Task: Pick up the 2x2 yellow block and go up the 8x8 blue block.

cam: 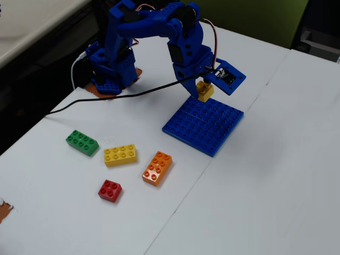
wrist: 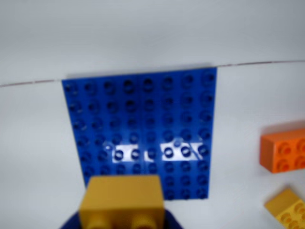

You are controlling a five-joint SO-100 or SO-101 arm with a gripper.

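Observation:
My gripper (cam: 204,87) is shut on the 2x2 yellow block (cam: 204,91) and holds it in the air just above the far edge of the 8x8 blue block (cam: 204,125). In the wrist view the yellow block (wrist: 122,200) fills the bottom centre, blurred, with blue jaw parts on either side of it. Beyond it the blue plate (wrist: 140,129) lies flat on the white table, all its studs bare.
In the fixed view, left of the plate lie an orange 2x4 brick (cam: 157,168), a longer yellow brick (cam: 120,155), a green brick (cam: 82,142) and a red 2x2 brick (cam: 110,190). The arm's base (cam: 109,74) stands at the back. A black cable (cam: 122,96) crosses the table.

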